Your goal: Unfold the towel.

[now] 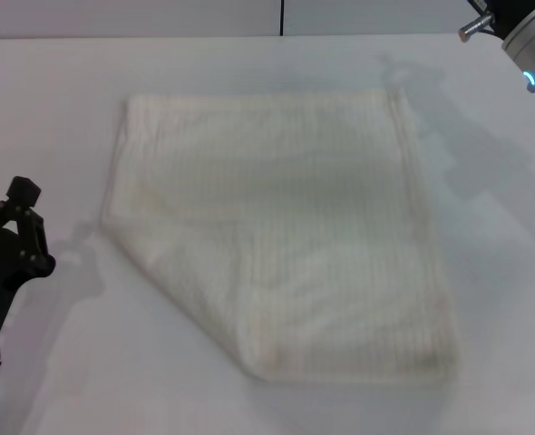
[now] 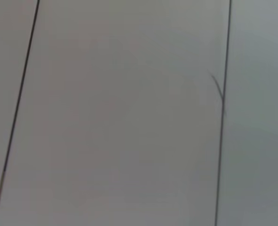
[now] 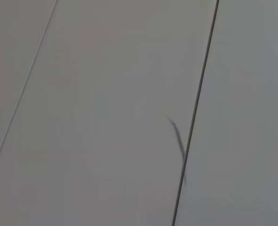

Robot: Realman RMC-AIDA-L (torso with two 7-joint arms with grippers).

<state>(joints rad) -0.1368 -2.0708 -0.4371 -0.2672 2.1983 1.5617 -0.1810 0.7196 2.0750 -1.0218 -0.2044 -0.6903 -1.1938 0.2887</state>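
Note:
The cream-white ribbed towel (image 1: 281, 231) lies on the white table (image 1: 59, 109) in the head view, spread over the middle. Its near-left part is folded over along a diagonal edge running from the left side to the near edge. My left gripper (image 1: 14, 240) is at the left edge of the view, to the left of the towel and apart from it. Only a piece of my right arm (image 1: 521, 36) shows at the far right corner, away from the towel; its gripper is out of view. Both wrist views show only pale panels with dark seams.
The table's far edge meets a pale wall with a dark vertical seam (image 1: 281, 16). Bare table surrounds the towel on all sides.

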